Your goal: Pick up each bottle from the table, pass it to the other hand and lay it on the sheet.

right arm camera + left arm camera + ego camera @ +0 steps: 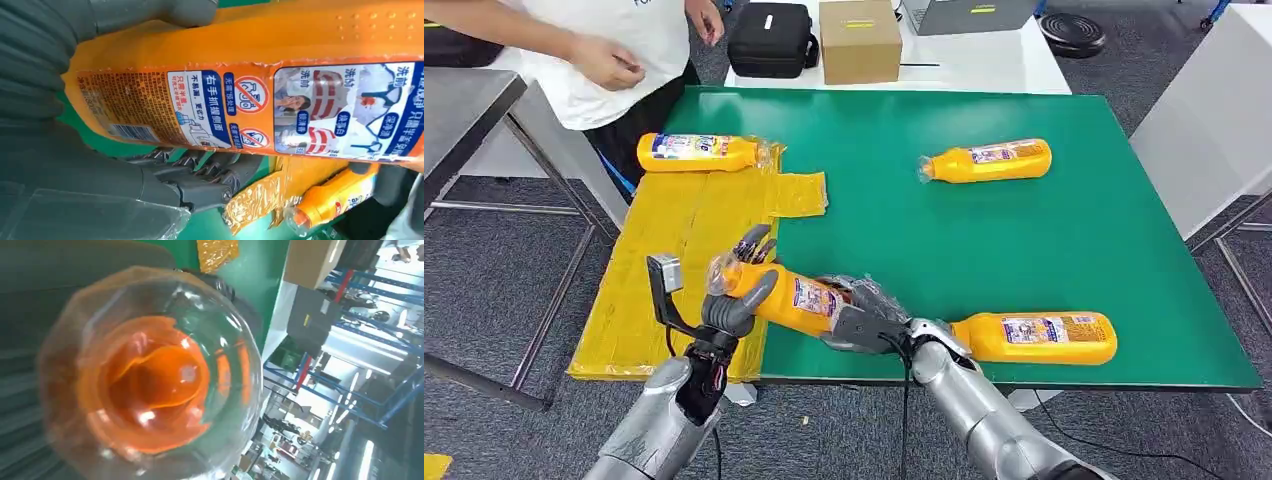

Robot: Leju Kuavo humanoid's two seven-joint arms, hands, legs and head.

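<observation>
An orange bottle (pixel 799 295) with a clear cap hangs over the front left edge of the green table (pixel 984 240), held between both hands. My left hand (pixel 736 290) grips its cap end, and the clear cap (pixel 150 385) sits close to the left wrist camera. At the bottle's base end, my right hand (pixel 864 315) holds it; the label (pixel 240 90) and my dark fingers (pixel 210 172) show in the right wrist view. A second bottle (pixel 696 152) lies on the yellow sheet (pixel 674 260). Two more lie on the table, one far right (pixel 989 160) and one near the front edge (pixel 1036 338).
A person in a white shirt stands at the far left corner, both hands off the table. A black case (pixel 771 40) and a cardboard box (pixel 859 40) sit on a white table behind. A grey table (pixel 464 110) stands to the left.
</observation>
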